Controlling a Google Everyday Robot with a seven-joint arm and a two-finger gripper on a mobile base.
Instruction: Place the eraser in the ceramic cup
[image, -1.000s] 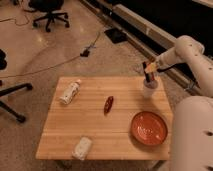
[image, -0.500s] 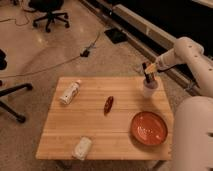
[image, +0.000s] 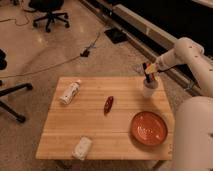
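Where a low rectangular table (image: 95, 127) of pale, glued wooden slats fills the middle of the view, every place below is given relative to it. At its far right corner stands the ceramic cup (image: 149, 88), a small white cylinder with a smooth surface. Directly above the cup's mouth hangs the gripper (image: 149, 71), a dark two-finger tool at the end of a smooth, white, rounded arm (image: 182, 52) that reaches in from beyond the table's right edge. Whether the gripper is open or closed cannot be told. A dark, narrow shape with a yellowish patch sits at the gripper's tip, just over the cup rim; it may be the eraser, but it cannot be made out for certain.

On the near right part of the table lies a round, shallow plate (image: 148, 127) in glossy orange-red. Near the table's centre rests a small, elongated dark red object (image: 108, 104), tapered at both ends. Toward the far left corner a white plastic bottle (image: 70, 92) lies on its side, angled. At the near edge, left of centre, lies a pale, crumpled-looking packet (image: 82, 148).

Beyond the table, the floor (image: 40, 50) is speckled beige stone, with a black cable (image: 60, 60) trailing across it and a black wheeled office chair (image: 49, 12) at the far left.
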